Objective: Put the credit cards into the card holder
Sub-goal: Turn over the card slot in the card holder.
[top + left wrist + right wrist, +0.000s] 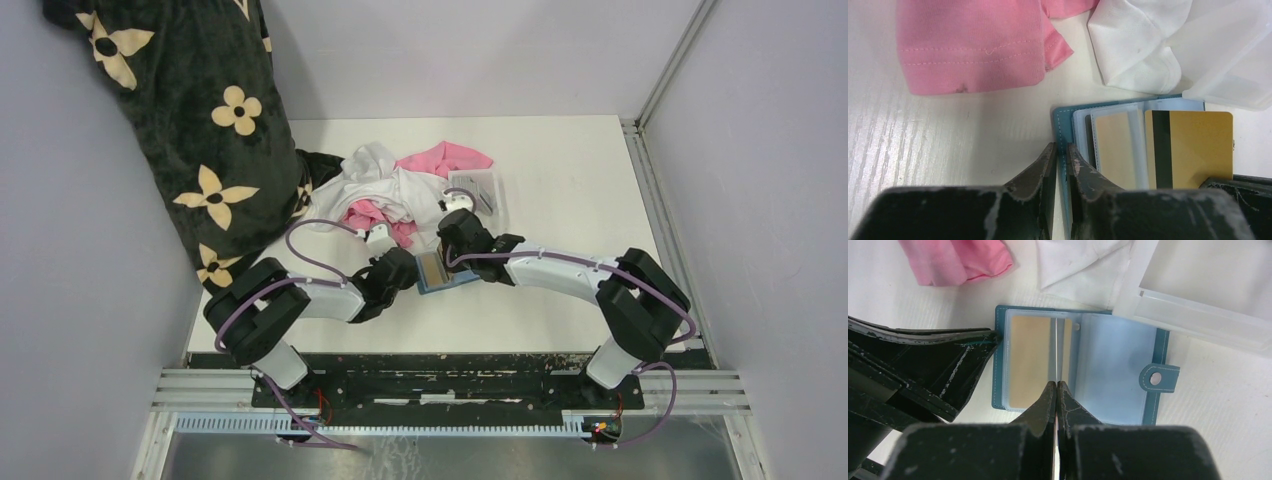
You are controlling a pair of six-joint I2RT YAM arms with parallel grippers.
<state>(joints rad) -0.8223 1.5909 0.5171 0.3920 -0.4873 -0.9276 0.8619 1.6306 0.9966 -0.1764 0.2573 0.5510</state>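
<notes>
The right gripper [1055, 385] is clamped on the gold credit card [1198, 150]. From its own wrist camera the card shows edge-on, as a thin pale line running straight out from the fingertips over the open card holder [1118, 365]. The left wrist view shows the card's face: the black stripe runs along the long side nearest the sleeves, so the long axis points away from the right gripper.

The left gripper [1061, 150] has its jaws almost together astride the holder's left cover edge. The pictures do not show whether they are pinching it yet.

The holder lies open and flat on the table [1228, 430] between the two grippers. Its long axis runs across the right wrist view, with the fold running away from the camera and the snap tab [1158, 378] at the far right. A tan card [1030, 360] already sits in a left-hand sleeve.

The card looks light, stiff and slick, so a short-end grip should let its free edge lead into a slot. The holder looks soft and light, with limp sleeves, and would probably slide or fold unless held by its cover rim.

Beyond it are a clear plastic tray [1208, 290], a pink garment [973, 45] and a white garment [1138, 45].
</notes>
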